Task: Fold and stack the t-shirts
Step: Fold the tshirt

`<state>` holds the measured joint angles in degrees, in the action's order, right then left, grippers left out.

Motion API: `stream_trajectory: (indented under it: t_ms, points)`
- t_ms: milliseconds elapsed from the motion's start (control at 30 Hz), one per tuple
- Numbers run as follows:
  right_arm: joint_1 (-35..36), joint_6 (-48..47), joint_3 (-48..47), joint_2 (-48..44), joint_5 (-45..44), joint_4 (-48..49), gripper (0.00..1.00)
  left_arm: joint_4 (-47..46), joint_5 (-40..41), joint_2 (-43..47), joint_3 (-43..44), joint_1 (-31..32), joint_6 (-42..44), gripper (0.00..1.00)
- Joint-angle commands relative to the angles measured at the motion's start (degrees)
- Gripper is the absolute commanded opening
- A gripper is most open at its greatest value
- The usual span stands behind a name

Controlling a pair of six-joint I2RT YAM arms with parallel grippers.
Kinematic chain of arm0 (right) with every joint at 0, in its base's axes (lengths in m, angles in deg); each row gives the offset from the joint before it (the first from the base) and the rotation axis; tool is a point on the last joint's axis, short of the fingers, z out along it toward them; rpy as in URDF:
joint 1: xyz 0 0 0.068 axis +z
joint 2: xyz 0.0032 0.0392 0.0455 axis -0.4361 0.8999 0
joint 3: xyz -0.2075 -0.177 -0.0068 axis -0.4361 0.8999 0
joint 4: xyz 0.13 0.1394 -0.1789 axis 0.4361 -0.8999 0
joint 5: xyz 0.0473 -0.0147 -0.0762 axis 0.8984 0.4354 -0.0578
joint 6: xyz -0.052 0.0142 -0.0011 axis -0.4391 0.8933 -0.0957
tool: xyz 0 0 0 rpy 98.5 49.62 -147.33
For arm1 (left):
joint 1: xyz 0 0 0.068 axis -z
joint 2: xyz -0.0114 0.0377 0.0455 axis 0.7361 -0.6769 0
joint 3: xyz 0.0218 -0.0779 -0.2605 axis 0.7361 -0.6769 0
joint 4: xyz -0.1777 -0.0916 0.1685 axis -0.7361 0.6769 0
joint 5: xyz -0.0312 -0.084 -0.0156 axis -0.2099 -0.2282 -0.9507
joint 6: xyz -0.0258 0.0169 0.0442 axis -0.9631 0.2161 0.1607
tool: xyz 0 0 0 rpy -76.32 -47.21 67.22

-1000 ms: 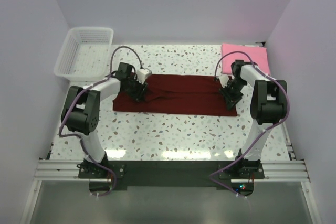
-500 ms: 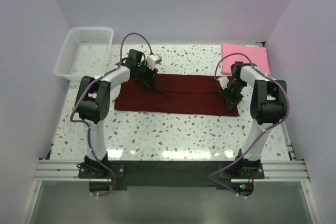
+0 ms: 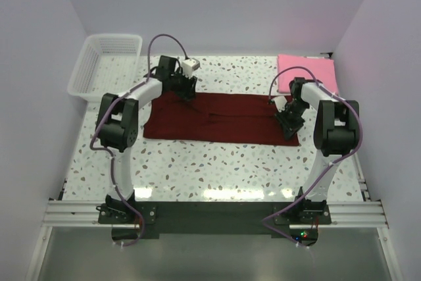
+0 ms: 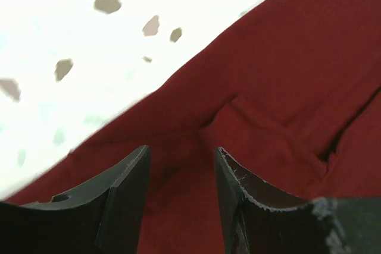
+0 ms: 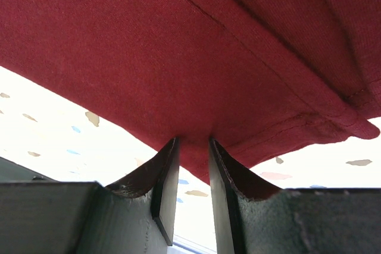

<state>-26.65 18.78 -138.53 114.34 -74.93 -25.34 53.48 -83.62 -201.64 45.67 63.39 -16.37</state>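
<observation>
A dark red t-shirt point(image 3: 227, 120) lies folded into a long flat band across the middle of the table. My left gripper point(image 3: 187, 89) hovers open over its back left edge. In the left wrist view the jaws point(image 4: 181, 153) stand apart with red cloth point(image 4: 286, 75) and a small crease below them. My right gripper point(image 3: 287, 120) is at the shirt's right end. In the right wrist view its jaws point(image 5: 190, 144) are nearly together, over the edge of the red cloth point(image 5: 178, 46). A folded pink t-shirt point(image 3: 307, 72) lies at the back right corner.
A white plastic basket point(image 3: 84, 70) stands at the back left corner. The speckled table point(image 3: 217, 162) shows in front of the shirt. Side walls close in on both sides.
My left gripper has moved from the shirt's left part back and right to its back edge, and the cloth there now lies flatter. The right gripper has stayed put.
</observation>
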Motion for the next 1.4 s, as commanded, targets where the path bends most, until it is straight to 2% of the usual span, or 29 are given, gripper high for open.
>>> stream_trajectory:
  t_ms: [0,233,333,600,900,1200,1367]
  points:
    - [0.01,-0.41,-1.26,-2.03,-0.07,-0.68,0.3,-3.29,-1.09,8.15,-3.75,-3.77,-2.11,0.52]
    - [0.18,0.38,-3.28,-1.68,1.16,-0.94,0.29,-2.58,1.64,10.01,-8.41,-4.47,0.61,0.52]
    - [0.36,0.47,-3.37,-1.59,1.34,-1.12,0.28,-3.38,2.08,7.65,-7.19,-5.61,0.26,0.52]
    - [1.94,0.91,-2.14,-0.71,0.81,0.29,0.27,-0.57,2.52,-1.59,3.0,-7.99,0.43,0.52]
    - [2.03,0.82,-1.52,-0.18,-0.24,0.9,0.26,-0.91,-0.47,-4.58,4.07,-8.17,1.23,0.5]
    - [2.03,0.9,-1.44,0.34,-0.6,1.08,0.26,-2.67,-3.55,-3.62,2.92,-8.25,0.0,0.35]
    - [2.03,0.91,-1.61,0.34,-0.77,0.99,0.26,-3.2,-3.64,-3.27,3.36,-8.43,-0.18,0.1]
